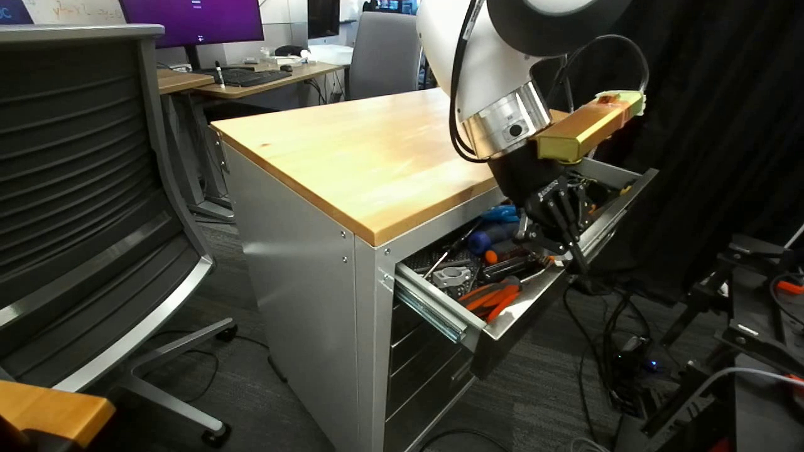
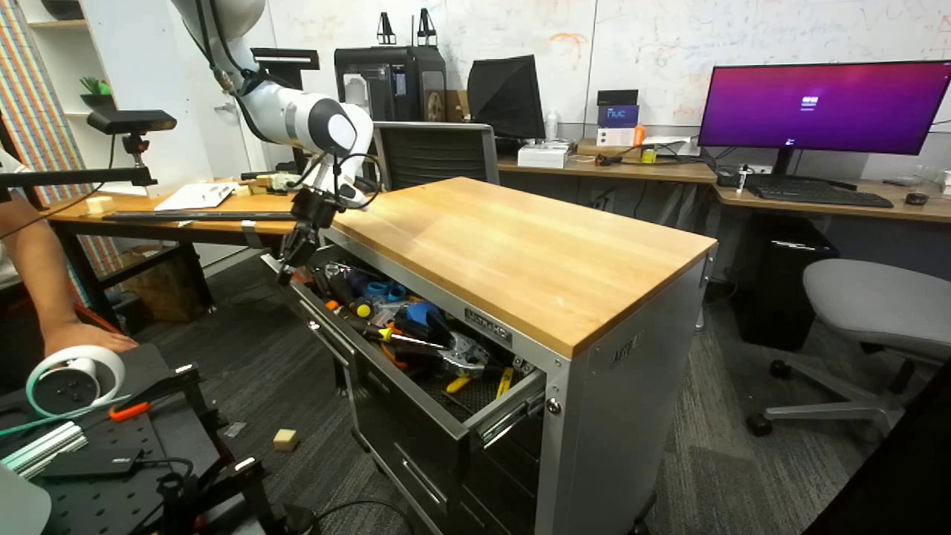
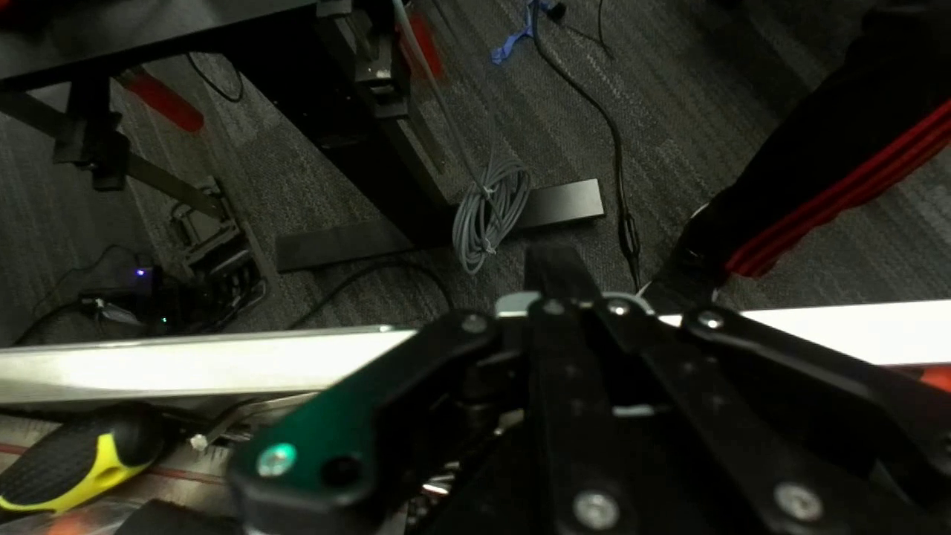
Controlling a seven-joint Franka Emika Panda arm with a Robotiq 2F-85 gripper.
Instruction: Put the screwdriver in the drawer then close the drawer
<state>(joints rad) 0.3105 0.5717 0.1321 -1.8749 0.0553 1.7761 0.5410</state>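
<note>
The drawer (image 1: 515,329) is pulled out under the wooden top, and it also shows in an exterior view (image 2: 416,412). Its bright front rim (image 3: 186,364) crosses the wrist view. My gripper (image 1: 576,263) points down and tilts outward at the drawer's front rim, also seen in an exterior view (image 2: 285,276). In the wrist view the fingers (image 3: 561,279) are together, and nothing shows between them. I cannot pick out the stubby black screwdriver with the yellow band. A larger black and yellow handle (image 3: 82,461) lies in the drawer.
Tools crowd the drawer, including orange-handled pliers (image 1: 493,298) and a blue-handled tool (image 1: 490,238). The wooden top (image 2: 513,245) overhangs behind the gripper. A person's leg (image 3: 810,156) and a grey cable coil (image 3: 490,212) are beyond the drawer front. A chair (image 1: 81,176) stands beside the cabinet.
</note>
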